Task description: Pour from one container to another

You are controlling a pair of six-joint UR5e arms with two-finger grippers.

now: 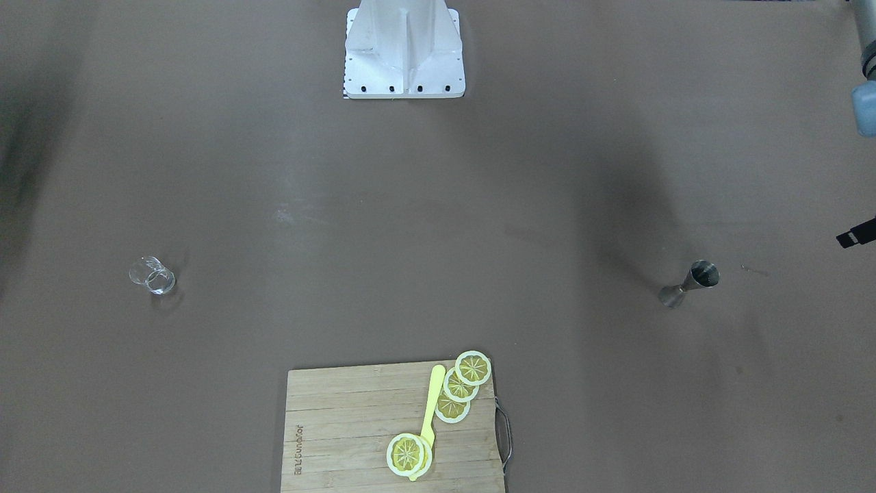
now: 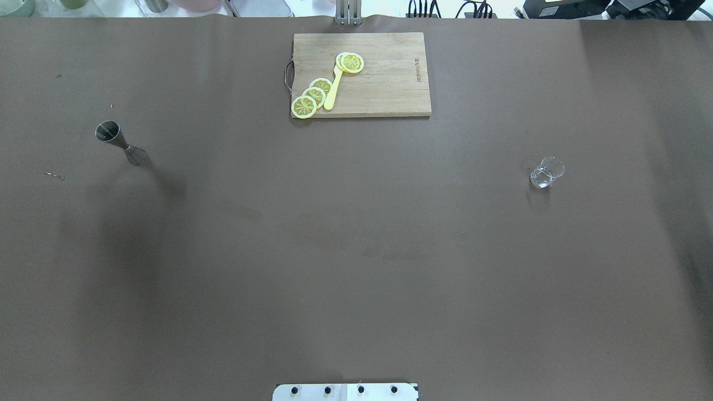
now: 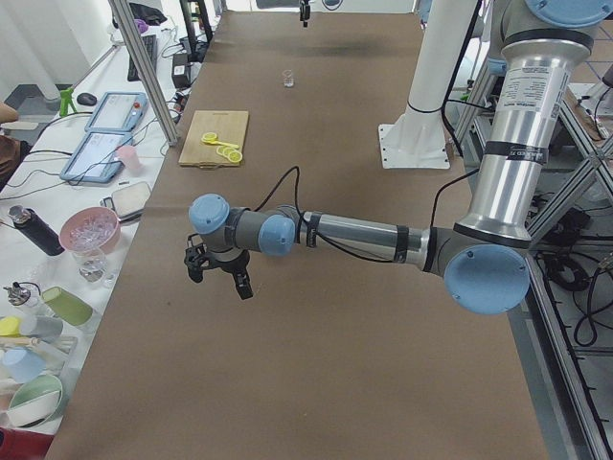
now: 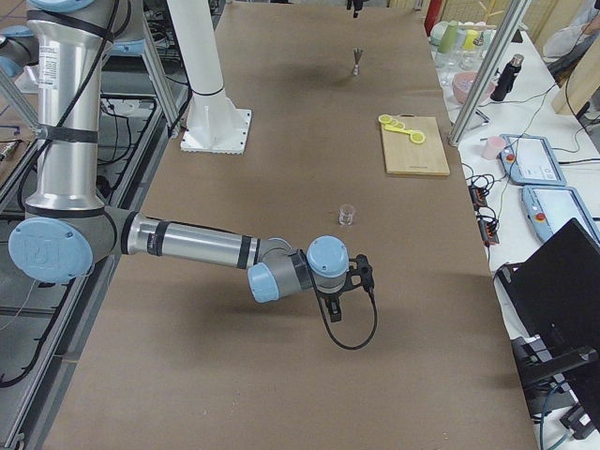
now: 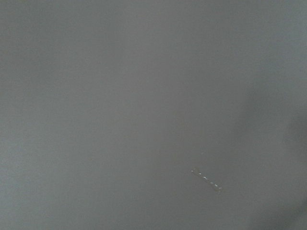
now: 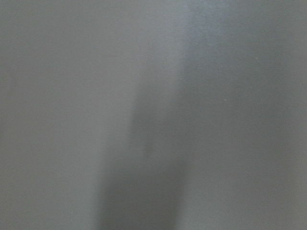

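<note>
A steel jigger [image 1: 691,283] [image 2: 120,143] stands upright on the brown table on my left side. A small clear glass [image 1: 152,275] [image 2: 546,172] stands upright on my right side, far from the jigger. My left gripper [image 3: 220,280] hangs above the table's left end, and only the left side view shows it whole. Likewise my right gripper [image 4: 349,284] hovers near the table's right end, short of the glass [image 4: 347,215]. Both grippers are open. Both wrist views show only bare table.
A wooden cutting board [image 2: 384,83] [image 1: 342,424] lies at the far middle edge, with several lemon slices [image 2: 313,96] and a yellow knife [image 2: 332,89] on it. The robot's white base [image 1: 404,48] stands at the near middle. Cups and bottles [image 3: 86,235] sit on a side bench.
</note>
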